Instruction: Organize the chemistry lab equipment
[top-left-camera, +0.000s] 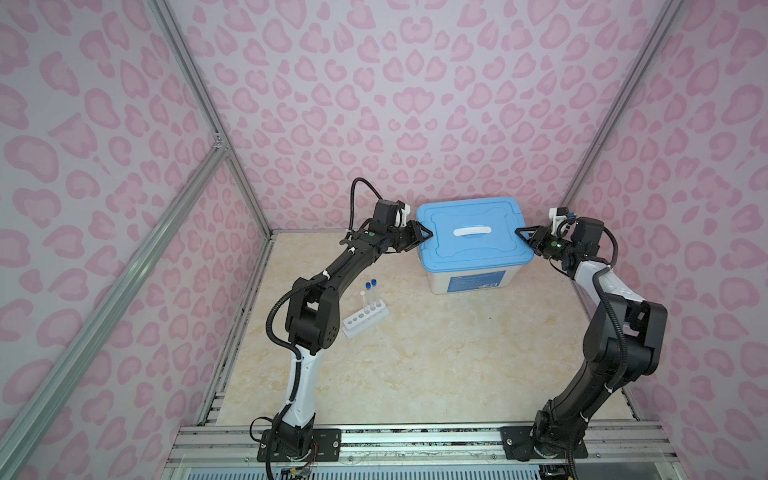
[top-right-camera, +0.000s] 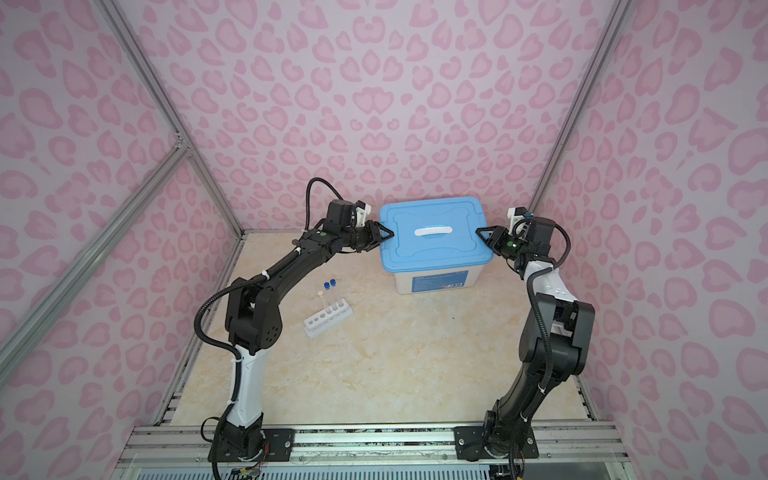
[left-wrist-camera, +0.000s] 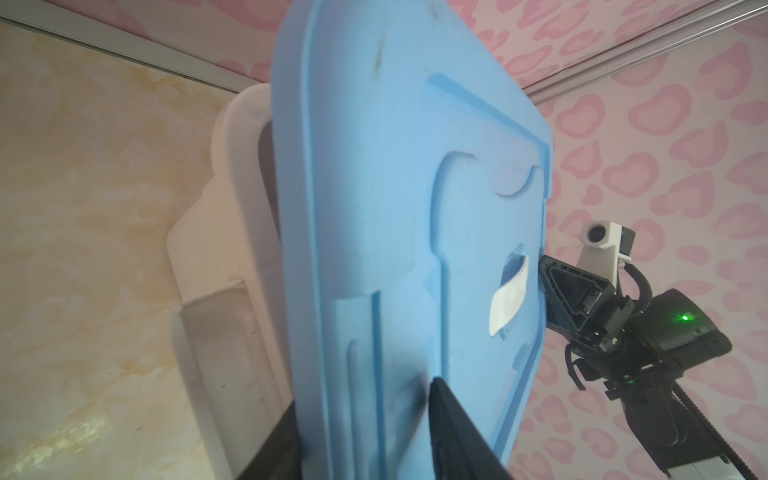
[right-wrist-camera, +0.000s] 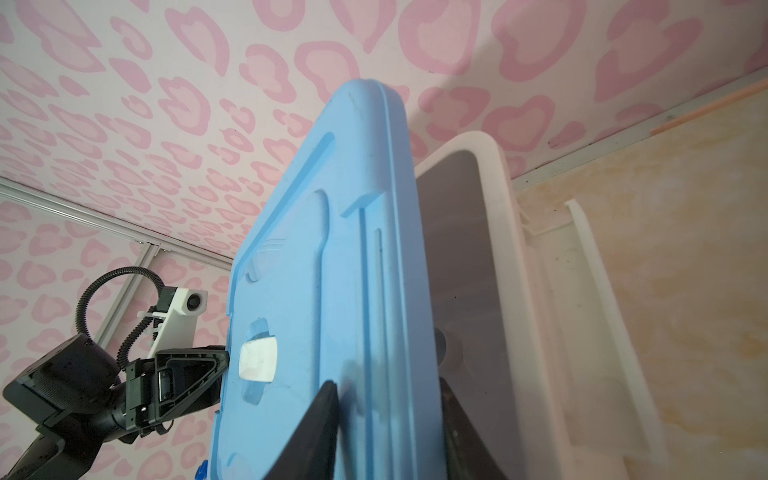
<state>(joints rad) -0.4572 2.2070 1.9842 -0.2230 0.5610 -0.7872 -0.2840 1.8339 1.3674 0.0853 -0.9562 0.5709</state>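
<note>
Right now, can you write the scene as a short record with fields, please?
left fingers: shut on blue lid, one short edge
right fingers: shut on the opposite short edge
blue lid: held above white bin, gap visible at both ends
rack: on table, apart from bin
test tubes: three upright in rack, two blue caps, one white

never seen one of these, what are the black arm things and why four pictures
These are two robot arms bolted beside a table, each ending in a two-fingered clamp called a gripper. Two pictures look down from two overhead cameras; the other two come from cameras on the arms' wrists, close up. The left gripper and right gripper each pinch one end of a blue lid, held just above its white bin; the wrist views show the gap. On the table stands a white rack with three capped test tubes upright in it.
</note>
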